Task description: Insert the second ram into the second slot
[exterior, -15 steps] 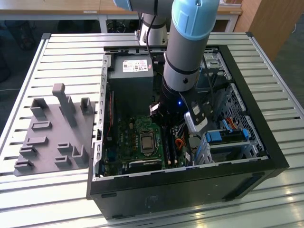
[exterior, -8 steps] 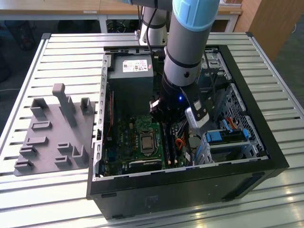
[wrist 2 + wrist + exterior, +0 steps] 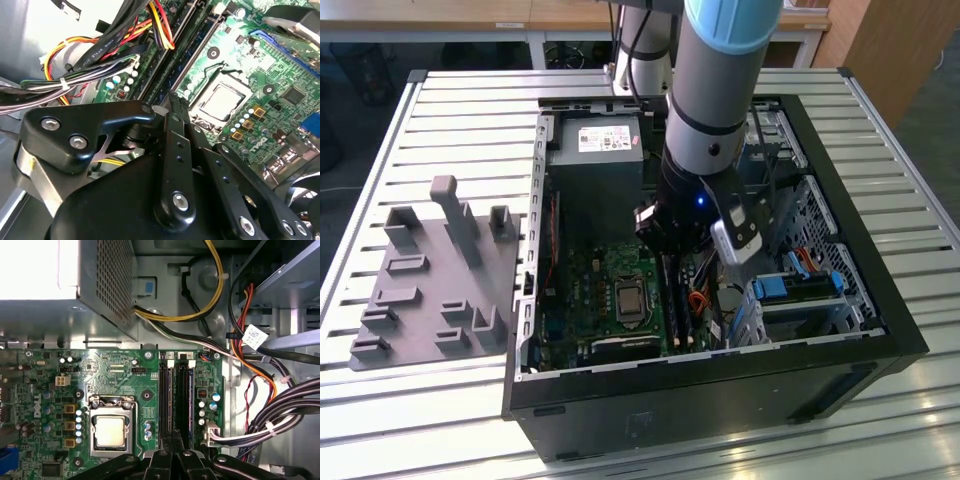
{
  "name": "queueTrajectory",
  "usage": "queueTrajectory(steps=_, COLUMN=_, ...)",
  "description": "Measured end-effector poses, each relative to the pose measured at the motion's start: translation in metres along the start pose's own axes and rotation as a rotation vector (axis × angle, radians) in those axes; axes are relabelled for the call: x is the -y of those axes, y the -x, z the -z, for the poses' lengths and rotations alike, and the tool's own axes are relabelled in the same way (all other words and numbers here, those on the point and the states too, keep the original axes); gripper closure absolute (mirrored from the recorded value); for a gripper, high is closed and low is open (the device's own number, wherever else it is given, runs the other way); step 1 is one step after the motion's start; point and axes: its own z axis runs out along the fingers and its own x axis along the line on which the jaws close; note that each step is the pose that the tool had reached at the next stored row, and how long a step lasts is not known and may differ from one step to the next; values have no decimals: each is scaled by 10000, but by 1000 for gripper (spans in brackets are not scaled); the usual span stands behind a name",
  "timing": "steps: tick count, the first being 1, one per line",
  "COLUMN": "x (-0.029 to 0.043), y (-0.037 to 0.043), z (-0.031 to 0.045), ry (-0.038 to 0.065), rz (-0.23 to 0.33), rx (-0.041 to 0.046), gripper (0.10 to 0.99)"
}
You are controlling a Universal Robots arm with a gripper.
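The fingers (image 3: 176, 150) are drawn together, the jaws nearly meeting at the tips. No stick is seen clamped between them, and whether the tips touch anything cannot be told. In both wrist views the gripper (image 3: 171, 100) (image 3: 173, 437) sits directly over one end of the paired memory slots (image 3: 166, 400) on the green motherboard (image 3: 125, 375).

The second ram (image 3: 188, 400) appears as a dark, blue-tinged strip lying along the slot farther from the processor socket (image 3: 110, 430), in line with the slot and not tilted. In the first wrist view both slots run side by side from the fingertips toward white latches.

The second wrist view shows the finger linkage up close and a cable bundle (image 3: 90, 65) beside the slots. The first wrist view shows the perforated power supply (image 3: 100, 285) and the orange and yellow leads (image 3: 250, 365).

The exterior view gives the wider layout. The arm (image 3: 720, 80) reaches down from the upper centre into the open computer case (image 3: 880, 290). The case lies on the slatted desk (image 3: 470, 110). A grey fixture tray (image 3: 430, 280) lies well apart on the exterior view's left.
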Motion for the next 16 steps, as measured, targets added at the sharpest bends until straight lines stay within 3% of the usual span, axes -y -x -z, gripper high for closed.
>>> queueTrajectory(steps=16, x=-1, y=-9, z=48, ry=1, rz=1, rx=0, gripper=961)
